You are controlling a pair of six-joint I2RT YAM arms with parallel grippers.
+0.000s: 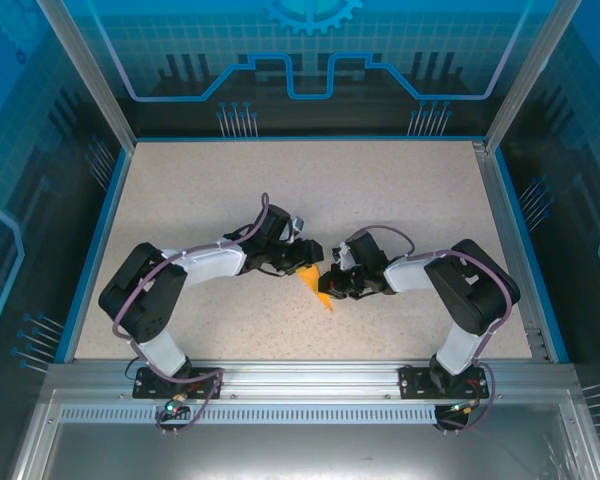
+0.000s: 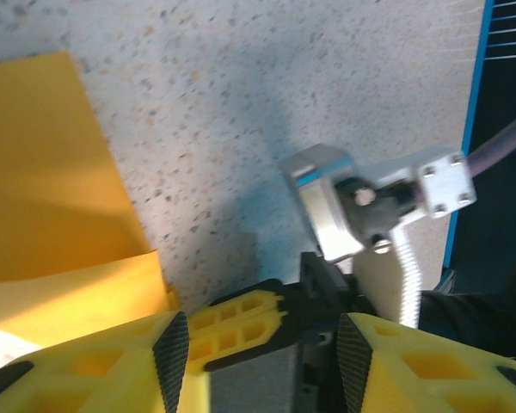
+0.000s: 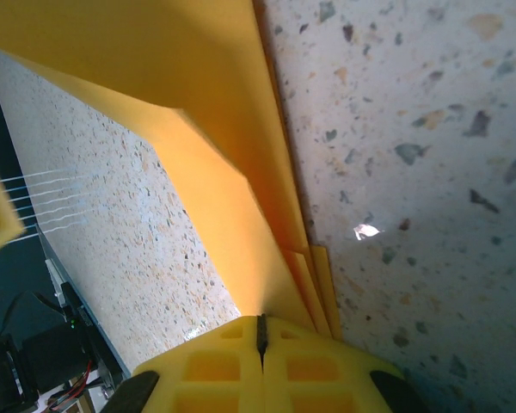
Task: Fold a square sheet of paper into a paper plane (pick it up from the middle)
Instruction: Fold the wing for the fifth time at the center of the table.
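The orange sheet of paper (image 1: 318, 288) is folded into a narrow, layered wedge, the paper plane shape, and lies on the table between the two arms with its tip pointing toward the near edge. My right gripper (image 1: 334, 284) is shut on one end of it. In the right wrist view the fingers (image 3: 260, 325) meet on the stacked folds (image 3: 198, 112), which rise away from the table. My left gripper (image 1: 298, 262) stands open beside the paper (image 2: 43, 172). No paper lies between its pads (image 2: 170, 348); a finger of the right gripper (image 2: 241, 318) shows in that gap.
The speckled table (image 1: 410, 190) has a blue rim and a metal frame around it. Both arms crowd the middle, wrists nearly touching. The right arm's grey wrist bracket (image 2: 327, 206) hangs close in front of the left gripper.
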